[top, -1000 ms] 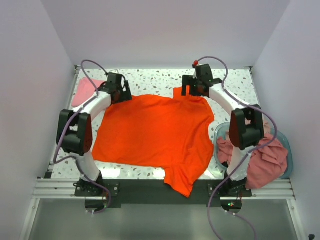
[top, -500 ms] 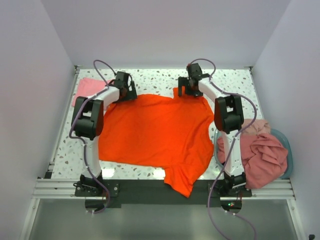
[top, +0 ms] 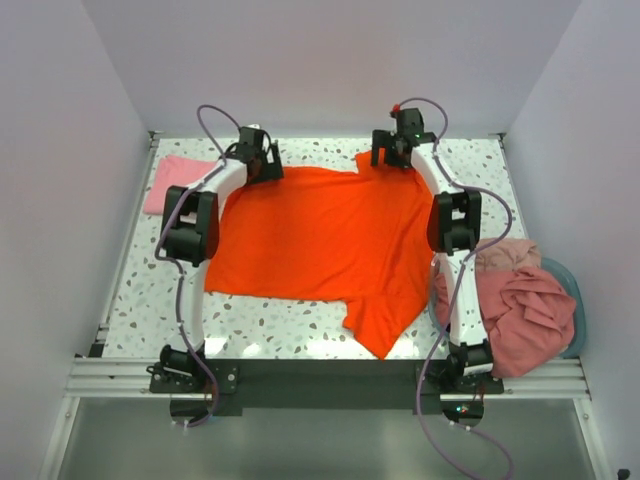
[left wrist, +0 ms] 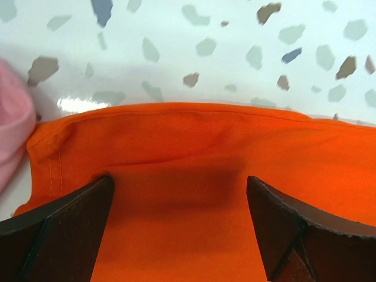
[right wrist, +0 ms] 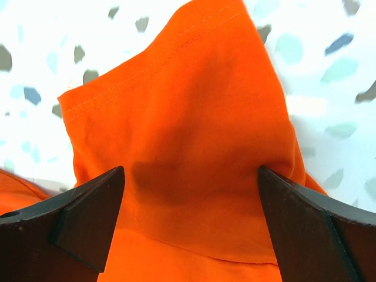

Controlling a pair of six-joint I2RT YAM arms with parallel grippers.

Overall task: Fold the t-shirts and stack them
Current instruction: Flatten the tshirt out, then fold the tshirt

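Observation:
The bright orange-red t-shirt lies spread across the speckled table, with one part hanging toward the near edge. My left gripper is over its far left corner and my right gripper is over its far right sleeve. In the left wrist view the gripper is open, its jaws wide apart over the orange hem. In the right wrist view the gripper is open over the orange sleeve. A folded light pink t-shirt lies at the far left.
A round teal tub at the right holds a heap of salmon-pink t-shirts. White walls close in the table on three sides. The light pink shirt's edge shows just left of my left gripper.
Both arms have stretched toward the far edge, and the orange shirt has slid away from the near edge with them and lies flatter. The right arm still covers part of the tub.

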